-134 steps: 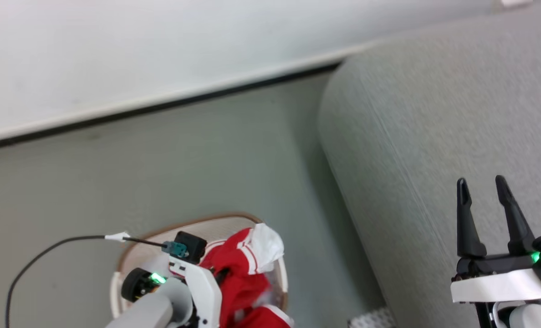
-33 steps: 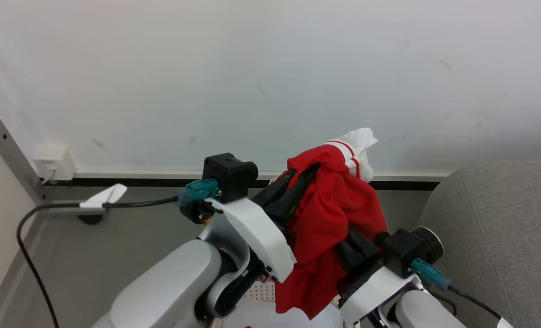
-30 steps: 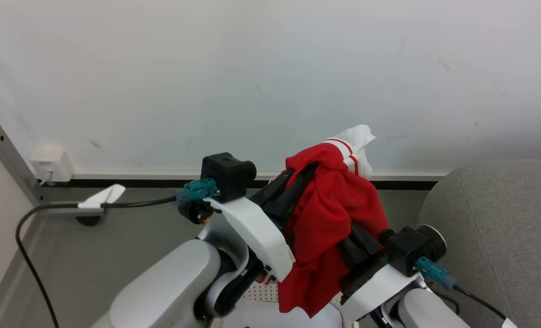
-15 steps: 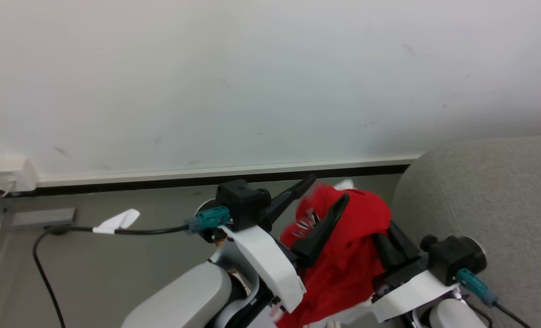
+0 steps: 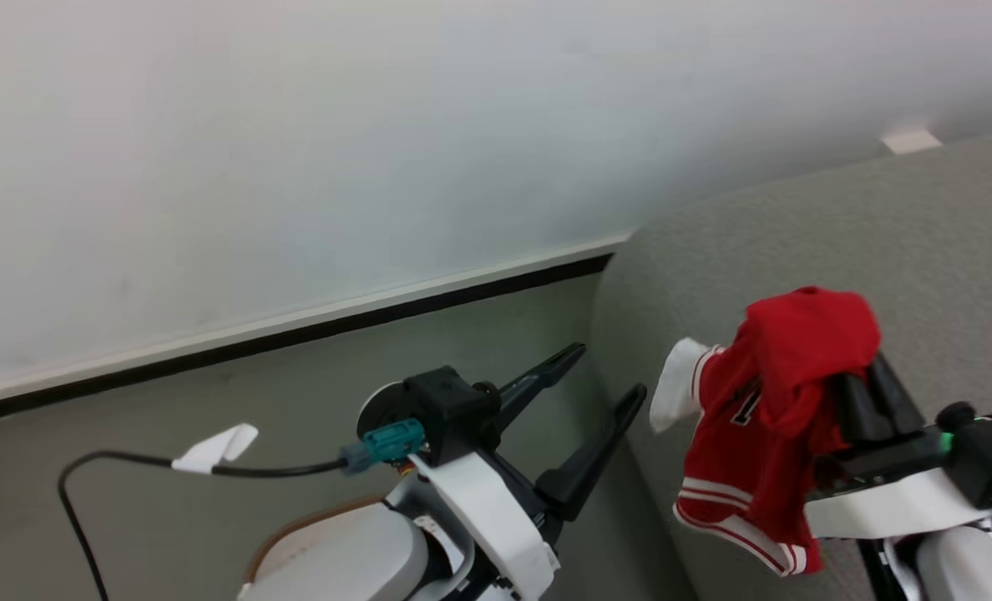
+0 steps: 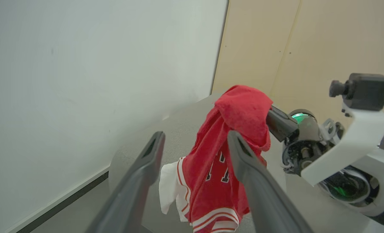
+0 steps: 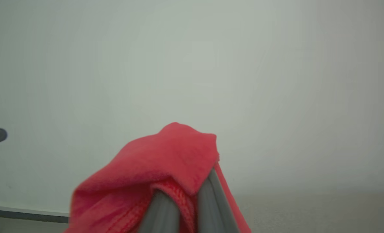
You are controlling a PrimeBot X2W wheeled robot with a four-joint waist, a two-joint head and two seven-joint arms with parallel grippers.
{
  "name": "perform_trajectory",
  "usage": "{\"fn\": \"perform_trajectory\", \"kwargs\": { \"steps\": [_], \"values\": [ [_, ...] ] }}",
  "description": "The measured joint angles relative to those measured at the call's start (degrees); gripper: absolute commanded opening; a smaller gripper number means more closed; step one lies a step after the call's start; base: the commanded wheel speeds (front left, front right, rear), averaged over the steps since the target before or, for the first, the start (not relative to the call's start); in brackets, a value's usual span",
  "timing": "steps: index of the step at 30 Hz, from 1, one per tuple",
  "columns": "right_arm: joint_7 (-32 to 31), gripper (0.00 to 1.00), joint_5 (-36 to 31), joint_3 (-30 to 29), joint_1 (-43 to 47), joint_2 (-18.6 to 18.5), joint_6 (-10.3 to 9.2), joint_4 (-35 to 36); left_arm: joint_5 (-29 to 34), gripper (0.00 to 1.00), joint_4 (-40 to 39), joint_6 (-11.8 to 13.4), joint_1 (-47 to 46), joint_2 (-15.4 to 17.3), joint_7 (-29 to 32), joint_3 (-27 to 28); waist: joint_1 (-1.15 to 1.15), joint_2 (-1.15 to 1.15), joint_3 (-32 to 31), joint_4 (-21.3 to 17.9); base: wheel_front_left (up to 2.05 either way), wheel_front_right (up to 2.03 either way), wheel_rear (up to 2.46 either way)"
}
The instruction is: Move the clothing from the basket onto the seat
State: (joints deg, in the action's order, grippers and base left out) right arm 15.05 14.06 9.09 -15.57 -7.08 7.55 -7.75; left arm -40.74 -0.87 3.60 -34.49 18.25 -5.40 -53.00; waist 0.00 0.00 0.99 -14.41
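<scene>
holding the clothing (image 5: 763, 426) up in the right gripper (image 5: 868, 392), pinched tight on a bunched red fold that caps the fingertips. lets the rest hang down on the left: red body with dark numerals, white-striped hem at the bottom, a white sleeve end poking out to the left. hangs it over the rounded left edge of the grey seat (image 5: 922, 250); cannot tell whether the hem brushes the fabric. spreads the left gripper (image 5: 609, 370) wide with nothing between its fingers, just left of the clothing and apart from it, above the floor (image 5: 254, 401) beside the seat. catches a curve of the brown rim of the basket (image 5: 296, 527) at the near left, behind the left forearm. faces a pale wall (image 5: 296, 167) on the far side, dark skirting along its foot. trails a black cable (image 5: 129, 457) from the left wrist off to the left.
</scene>
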Motion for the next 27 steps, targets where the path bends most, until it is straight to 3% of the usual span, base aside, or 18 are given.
{"fn": "perform_trajectory", "kwargs": {
  "steps": [8,13,21,27],
  "values": [
    [-2.02,0.0,0.34,-3.89,1.98,-0.73,0.0,7.23,1.94,1.0,1.35,-0.03,0.3,0.35,-2.0,-1.36,-0.01,0.0,1.17,-6.9,0.0,0.0,0.0],
    [-3.39,0.0,1.52,-4.11,2.48,-0.74,0.0,9.69,3.55,1.0,2.37,-0.03,0.3,0.24,-2.35,-2.31,-0.01,0.0,2.24,-9.15,0.0,0.0,0.0],
    [-5.26,0.0,3.21,-4.58,-0.99,-2.76,0.0,10.62,3.99,1.0,2.66,-0.15,-1.09,-0.24,-2.18,-2.87,-0.01,0.0,5.2,-8.17,0.0,0.0,0.0],
    [-7.04,0.0,4.55,-7.99,-10.61,-8.43,0.0,9.8,5.63,1.0,2.01,-0.63,-4.04,0.15,-0.81,-3.58,0.0,0.0,9.34,-5.62,0.0,0.0,0.0]
  ]
}}
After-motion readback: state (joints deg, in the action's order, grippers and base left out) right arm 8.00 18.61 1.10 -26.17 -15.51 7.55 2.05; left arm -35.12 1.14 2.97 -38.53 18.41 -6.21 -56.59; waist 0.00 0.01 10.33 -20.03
